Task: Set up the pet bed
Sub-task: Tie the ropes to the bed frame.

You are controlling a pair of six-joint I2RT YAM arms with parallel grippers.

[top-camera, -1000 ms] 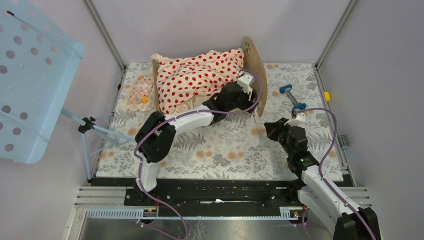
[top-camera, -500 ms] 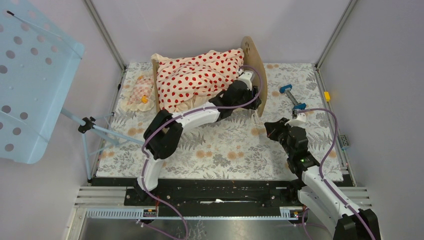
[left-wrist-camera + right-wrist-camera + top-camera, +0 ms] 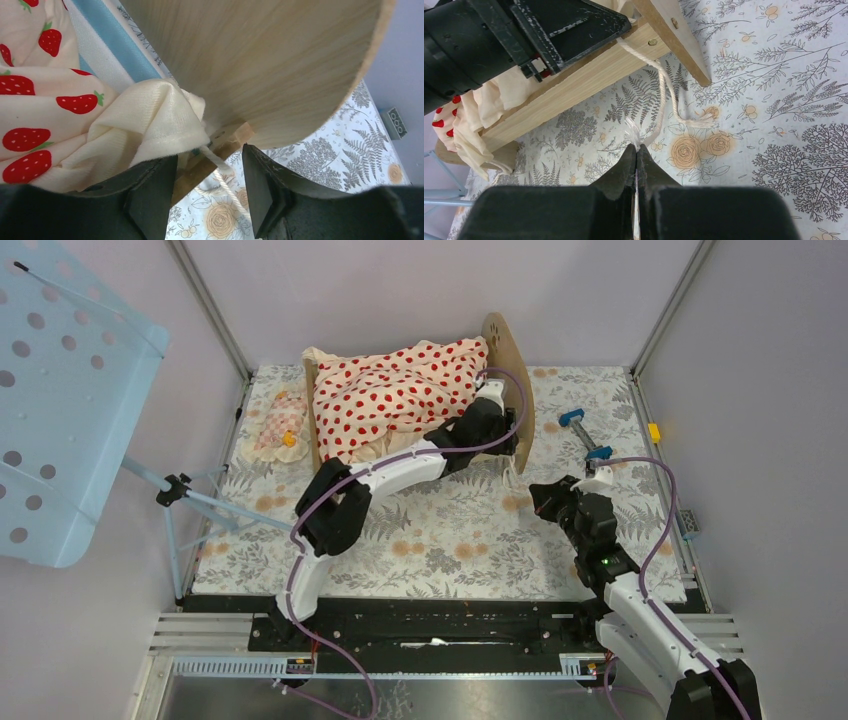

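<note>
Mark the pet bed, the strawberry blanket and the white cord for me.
pet bed (image 3: pixel 505 358), top external view, on the wooden headboard.
blanket (image 3: pixel 390 390), top external view, middle of the fabric.
cord (image 3: pixel 696 121), right wrist view, loose end on the mat.

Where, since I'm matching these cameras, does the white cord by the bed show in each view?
Top external: white cord on the mat, at the headboard's near side.
Left wrist: cord, bottom centre, between the jaws.
Right wrist: cord, centre, trailing onto the mat.
Shared landmark: the wooden headboard.
</note>
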